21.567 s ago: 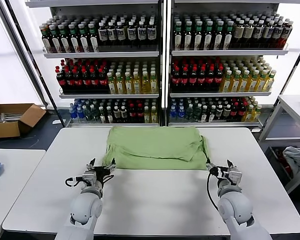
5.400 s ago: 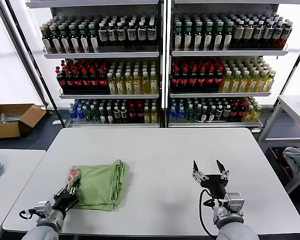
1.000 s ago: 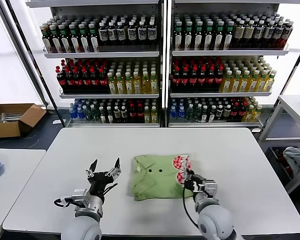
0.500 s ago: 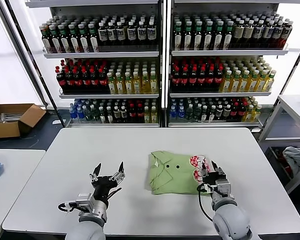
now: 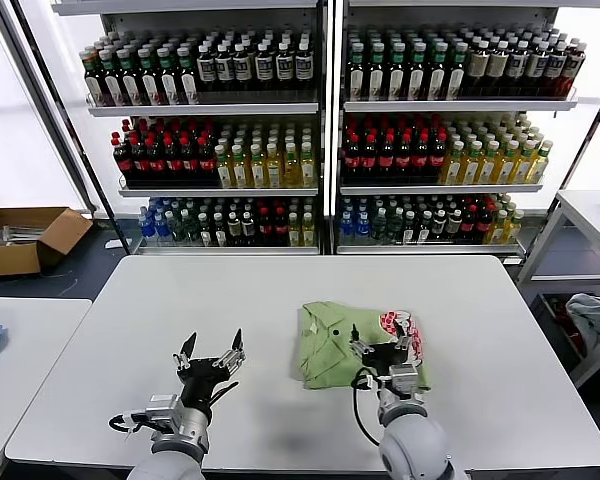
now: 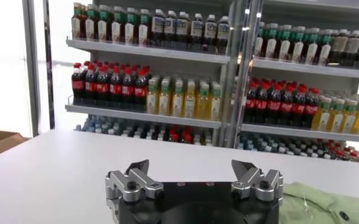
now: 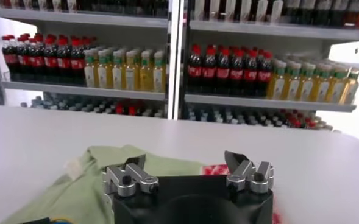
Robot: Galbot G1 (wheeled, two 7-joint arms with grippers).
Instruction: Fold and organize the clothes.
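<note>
Green and folded, the polo shirt (image 5: 355, 343) lies on the table (image 5: 480, 300) directly under the right claw (image 5: 382, 347), which gapes wide and grips nothing, while the equally wide left claw (image 5: 210, 358) idles well off the shirt's collar-side edge.

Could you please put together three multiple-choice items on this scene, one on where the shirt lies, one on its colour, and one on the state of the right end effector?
1. Where does the polo shirt lie?
A. on the white table
B. on a shelf
C. in the cardboard box

2. What colour is the shirt's fabric?
A. blue
B. light green
C. grey

3. What is the state of the right end effector?
A. shut on the shirt
B. open
C. out of view

Answers:
1 A, it lies folded on the tabletop.
2 B, light green with a red-and-white print.
3 B, its jaws stand apart above the shirt.
</note>
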